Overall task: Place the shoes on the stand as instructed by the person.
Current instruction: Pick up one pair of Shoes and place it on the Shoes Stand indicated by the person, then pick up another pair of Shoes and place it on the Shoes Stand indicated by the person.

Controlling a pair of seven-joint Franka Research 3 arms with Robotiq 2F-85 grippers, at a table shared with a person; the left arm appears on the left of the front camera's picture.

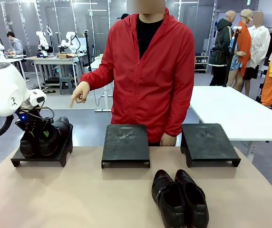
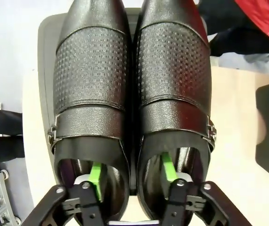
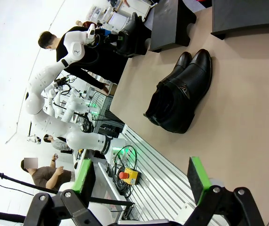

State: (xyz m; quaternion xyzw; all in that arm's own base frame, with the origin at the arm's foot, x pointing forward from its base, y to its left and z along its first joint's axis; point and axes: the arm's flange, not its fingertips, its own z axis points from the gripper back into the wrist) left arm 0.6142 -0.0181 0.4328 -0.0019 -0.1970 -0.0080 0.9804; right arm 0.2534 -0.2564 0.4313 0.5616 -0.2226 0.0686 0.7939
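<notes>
You see the left gripper [image 2: 131, 165] spread, one green pad inside each embossed, glossy black leather shoe of the pair [image 2: 92, 70] on the matte black stand [image 1: 41, 159] at frame left; the right gripper [image 3: 139, 181] gapes empty; the smooth second pair [image 1: 179, 197] lies lower centre on the tan tabletop [image 1: 79, 199].

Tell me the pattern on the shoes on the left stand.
The shoes have a fine embossed grid of squares, clearest in the left wrist view.
</notes>
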